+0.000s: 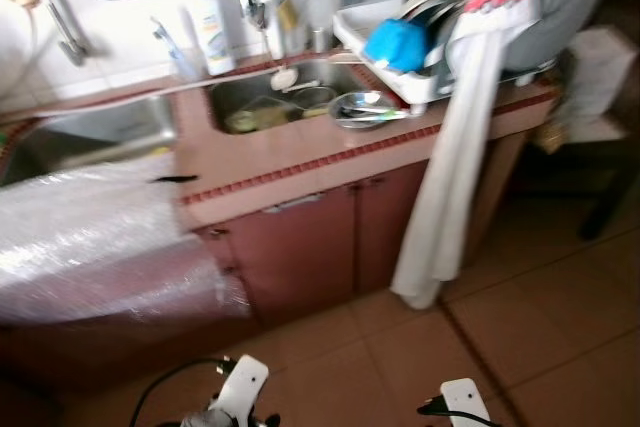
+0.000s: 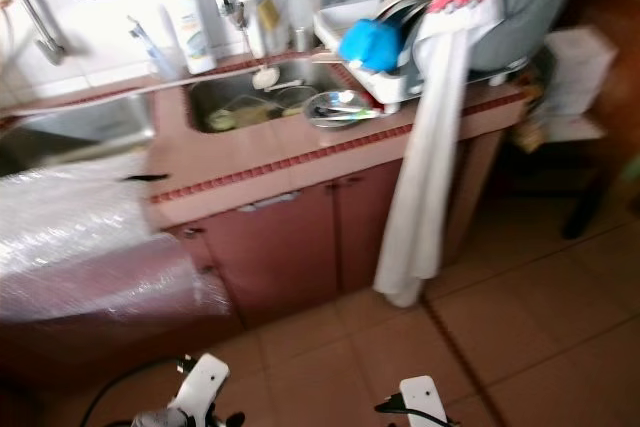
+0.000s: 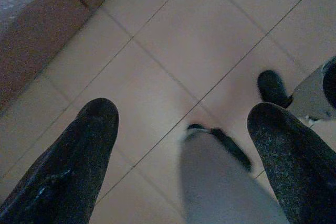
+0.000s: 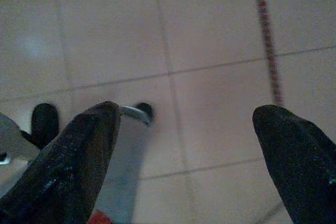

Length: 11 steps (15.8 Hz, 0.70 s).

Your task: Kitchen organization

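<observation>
Head views blurred, looking down at a pink-tiled counter [image 1: 300, 162] with a dotted red trim along its front edge. Two sinks are set into it: a steel one [image 1: 90, 132] toward the left end and a smaller one [image 1: 275, 102] near the middle, holding dishes and a ladle-like utensil, details too soft to sort. A metal bowl [image 1: 362, 109] with cutlery in it sits on the counter at the small sink's right edge. Beside it, at the right end of the counter, a white dish rack [image 1: 420, 67] carries plates and a blue item [image 1: 397, 43]. A white cloth [image 1: 450, 177] with a red print at its top hangs from the rack over the front edge, down past the cabinet doors [image 1: 320, 242] almost to the tiled floor [image 1: 500, 327]. Along the back edge by the wall stand a white bottle [image 1: 208, 25] with a yellow cap and a few smaller containers. Bubble wrap [image 1: 90, 247] covers the left end of the counter and drapes over its front. Left gripper [image 3: 184, 114] hangs low over the floor tiles, fingers [image 3: 89, 145] spread wide, nothing between them; the robot's feet are visible below. Right gripper [image 4: 186, 114] likewise over the floor, fingers [image 4: 84, 150] spread apart and empty.
</observation>
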Tool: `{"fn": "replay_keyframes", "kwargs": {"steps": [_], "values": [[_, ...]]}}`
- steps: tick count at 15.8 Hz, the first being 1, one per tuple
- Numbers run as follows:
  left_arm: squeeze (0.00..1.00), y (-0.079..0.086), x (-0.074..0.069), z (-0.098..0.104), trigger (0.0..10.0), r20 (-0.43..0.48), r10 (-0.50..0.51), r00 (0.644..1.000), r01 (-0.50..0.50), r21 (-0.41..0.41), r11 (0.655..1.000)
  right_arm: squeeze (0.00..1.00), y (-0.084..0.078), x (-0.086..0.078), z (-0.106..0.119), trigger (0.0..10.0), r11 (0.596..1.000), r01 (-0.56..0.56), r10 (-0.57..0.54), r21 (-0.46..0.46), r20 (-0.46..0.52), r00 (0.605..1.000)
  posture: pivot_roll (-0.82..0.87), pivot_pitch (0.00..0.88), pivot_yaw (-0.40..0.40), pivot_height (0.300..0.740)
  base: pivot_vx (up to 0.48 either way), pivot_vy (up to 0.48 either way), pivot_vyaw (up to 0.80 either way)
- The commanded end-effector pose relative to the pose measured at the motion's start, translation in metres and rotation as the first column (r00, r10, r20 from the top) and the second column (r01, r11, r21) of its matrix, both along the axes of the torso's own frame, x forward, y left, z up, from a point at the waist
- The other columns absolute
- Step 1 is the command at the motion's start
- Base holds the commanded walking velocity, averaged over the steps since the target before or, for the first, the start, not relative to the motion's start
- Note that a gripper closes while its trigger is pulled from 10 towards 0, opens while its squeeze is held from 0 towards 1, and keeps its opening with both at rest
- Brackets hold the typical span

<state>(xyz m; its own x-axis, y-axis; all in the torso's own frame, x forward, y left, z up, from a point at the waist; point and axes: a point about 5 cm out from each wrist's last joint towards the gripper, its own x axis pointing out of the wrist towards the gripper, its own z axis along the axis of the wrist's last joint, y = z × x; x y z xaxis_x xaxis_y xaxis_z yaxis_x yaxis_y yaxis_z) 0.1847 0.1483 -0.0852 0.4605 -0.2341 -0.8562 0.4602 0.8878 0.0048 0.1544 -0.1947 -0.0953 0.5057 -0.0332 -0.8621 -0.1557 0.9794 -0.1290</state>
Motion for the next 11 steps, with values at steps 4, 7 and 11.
{"fn": "replay_keyframes", "kwargs": {"steps": [4, 7, 11], "values": [[0.00, 0.0133, -0.0019, -0.0005, 10.0, -0.009, 0.005, 1.000, -0.005, 0.037, 0.999, 0.00, 0.0156, 0.0013, -0.0014, 10.0, 0.999, -0.035, 0.035, 0.029, -0.003, 0.999, -0.09, 0.000, 0.106, 0.740, 0.000, -0.343, -0.33], [0.00, 0.0131, -0.0015, -0.0004, 10.0, -0.010, 0.004, 1.000, -0.004, 0.038, 0.999, 0.00, 0.0169, 0.0006, -0.0018, 10.0, 0.999, -0.040, 0.040, 0.028, -0.005, 0.999, -0.09, 0.002, 0.108, 0.740, 0.000, -0.201, -0.44], [0.00, 0.0120, -0.0011, -0.0003, 10.0, -0.009, 0.005, 1.000, -0.004, 0.035, 0.999, 0.00, 0.0161, -0.0010, -0.0025, 10.0, 0.999, -0.038, 0.039, 0.027, -0.013, 0.999, -0.10, 0.001, 0.107, 0.740, 0.000, 0.000, -0.50]]}}
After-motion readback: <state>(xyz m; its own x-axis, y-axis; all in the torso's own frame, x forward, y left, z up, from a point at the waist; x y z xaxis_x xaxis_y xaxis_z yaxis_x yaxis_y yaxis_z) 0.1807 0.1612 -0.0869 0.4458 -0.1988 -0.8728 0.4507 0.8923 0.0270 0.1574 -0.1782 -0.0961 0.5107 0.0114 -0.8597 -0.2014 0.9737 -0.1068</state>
